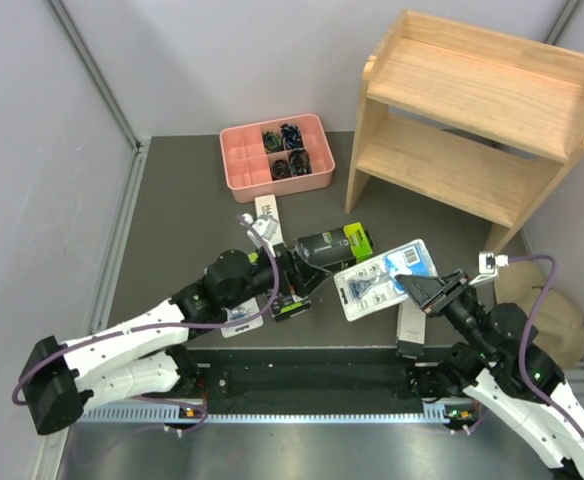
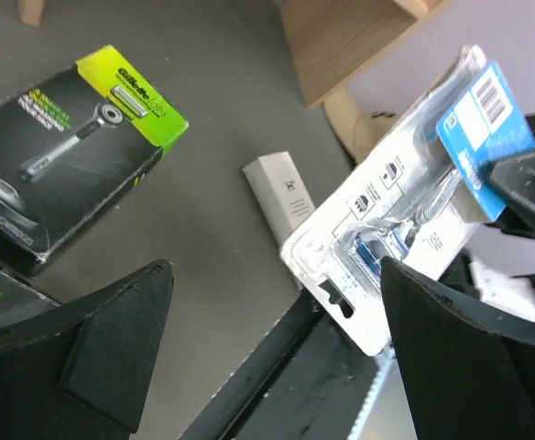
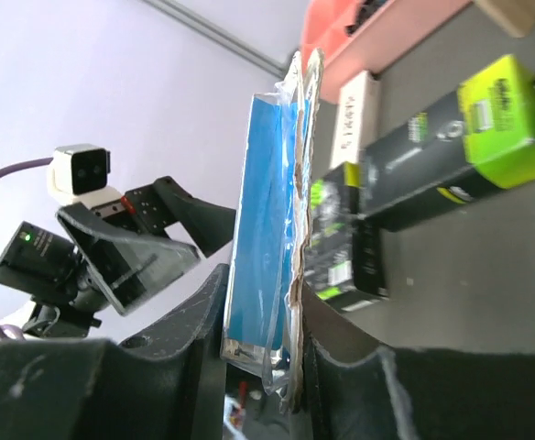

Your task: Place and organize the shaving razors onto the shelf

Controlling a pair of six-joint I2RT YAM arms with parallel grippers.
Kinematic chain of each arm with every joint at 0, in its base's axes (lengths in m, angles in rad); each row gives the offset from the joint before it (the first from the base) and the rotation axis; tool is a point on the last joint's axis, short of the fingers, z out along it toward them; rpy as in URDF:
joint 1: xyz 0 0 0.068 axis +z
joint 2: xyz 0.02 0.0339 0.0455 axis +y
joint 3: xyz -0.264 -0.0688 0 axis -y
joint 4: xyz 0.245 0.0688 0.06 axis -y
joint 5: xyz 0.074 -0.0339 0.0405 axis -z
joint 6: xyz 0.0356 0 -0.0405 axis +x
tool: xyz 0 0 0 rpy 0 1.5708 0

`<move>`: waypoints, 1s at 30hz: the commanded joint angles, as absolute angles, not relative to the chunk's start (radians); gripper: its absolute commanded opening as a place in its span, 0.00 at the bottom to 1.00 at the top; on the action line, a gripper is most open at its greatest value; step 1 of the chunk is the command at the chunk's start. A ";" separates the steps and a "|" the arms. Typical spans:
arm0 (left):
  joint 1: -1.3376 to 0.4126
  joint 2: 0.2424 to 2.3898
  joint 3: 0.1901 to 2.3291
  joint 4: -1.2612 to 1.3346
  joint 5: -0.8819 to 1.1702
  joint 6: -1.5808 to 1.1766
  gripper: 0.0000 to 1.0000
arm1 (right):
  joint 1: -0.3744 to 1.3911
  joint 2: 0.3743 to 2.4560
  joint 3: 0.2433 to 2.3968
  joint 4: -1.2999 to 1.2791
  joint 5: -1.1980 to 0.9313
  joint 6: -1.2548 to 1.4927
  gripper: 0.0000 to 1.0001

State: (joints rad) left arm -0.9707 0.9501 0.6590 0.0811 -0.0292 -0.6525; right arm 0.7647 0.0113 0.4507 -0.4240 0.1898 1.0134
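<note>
Top external shows the shelf (image 1: 442, 165) with both tiers bare, so I judge 0 of the 6 razor packs placed and the whole sorting job ahead.

The right tool (image 1: 424, 291) is clamped on 1 blister pack (image 1: 384, 275), gripping it at the blue-card end. Right wrist confirms it: the pack (image 3: 263, 202) stands edge-on, pinched between the 2 fingers, and it appears lifted off the table (image 1: 172, 230). It hangs on the near side of the shelf, well apart from the lower tier. I read the step in hand as carrying this 1st pack across.

The left tool (image 1: 290, 272) is wide open and holds nothing. Left wrist shows its fingers (image 2: 112, 348) spread, with nothing gripped between them. It hovers over the loose packs:
- 1 black box (image 1: 334, 245) lies just beyond it.
- A 2nd black box (image 1: 292, 306) lies just beneath it.

A white box (image 1: 269, 213) lies near the pink tray (image 1: 242, 165), and a 2nd white box (image 1: 409, 325) sits on the table under the right tool. What looks like the other blister pack (image 1: 237, 318) peeks out from under the left arm. It is mostly hidden, so I cannot be sure of it.

That puts 5 packs on the table, clustered between the 2 arms, all off the shelf.
</note>
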 commanded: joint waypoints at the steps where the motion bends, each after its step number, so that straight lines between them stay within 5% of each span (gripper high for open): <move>1: -0.833 0.933 0.448 0.668 0.277 -1.004 0.99 | 0.769 -0.006 0.529 -0.508 0.239 0.946 0.00; 2: -0.771 0.962 0.349 0.927 0.308 -1.064 0.99 | 0.769 -0.003 0.538 -0.512 0.239 0.937 0.00; 6: -0.681 1.136 0.273 1.309 0.497 -1.268 0.99 | 0.767 -0.003 0.540 -0.485 0.224 0.931 0.00; 13: -0.722 1.425 0.348 1.690 0.655 -1.426 0.92 | 0.769 0.054 0.515 -0.399 0.172 0.934 0.00; 27: -0.873 1.560 0.460 1.697 0.624 -1.341 0.79 | 0.767 0.136 0.482 -0.288 0.120 0.954 0.00; 30: -0.885 1.577 0.477 1.698 0.627 -1.342 0.57 | 0.770 0.147 0.465 -0.264 0.109 0.968 0.00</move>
State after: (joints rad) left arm -0.8700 1.5608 0.4358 1.2659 0.6342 -1.3724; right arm 0.7650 0.1291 0.4728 -0.3622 0.1333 0.9470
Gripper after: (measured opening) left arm 0.687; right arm 0.243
